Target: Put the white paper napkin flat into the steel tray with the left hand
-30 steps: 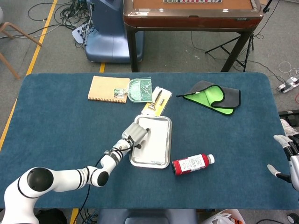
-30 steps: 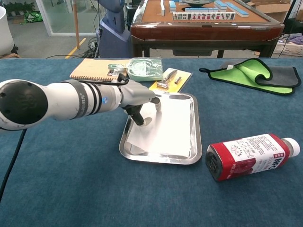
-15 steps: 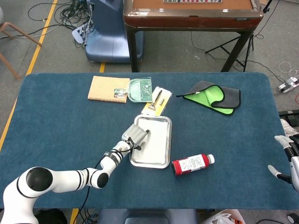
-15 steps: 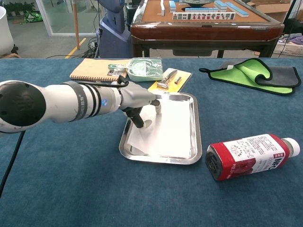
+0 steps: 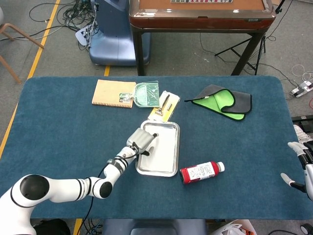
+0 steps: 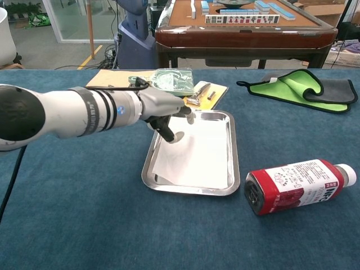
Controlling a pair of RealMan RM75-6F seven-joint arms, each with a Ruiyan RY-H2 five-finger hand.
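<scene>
The white paper napkin [image 5: 163,148] [image 6: 197,152] lies spread inside the steel tray [image 5: 168,172] [image 6: 191,188] in the middle of the blue table. My left hand [image 5: 142,142] [image 6: 163,109] hovers over the tray's far-left part, above the napkin, fingers apart and holding nothing; one dark fingertip [image 6: 170,136] points down toward the napkin. Whether it touches the paper I cannot tell. My right hand [image 5: 301,166] shows at the table's right edge in the head view, fingers spread, holding nothing.
A red bottle [image 5: 201,172] [image 6: 295,185] lies on its side right of the tray. Behind the tray are a yellow card with tools [image 5: 164,105], a clear green pouch [image 5: 147,94], a brown notebook [image 5: 112,93] and a grey-green cloth [image 5: 222,101].
My left hand has lifted a little. The napkin and tray have stayed put.
</scene>
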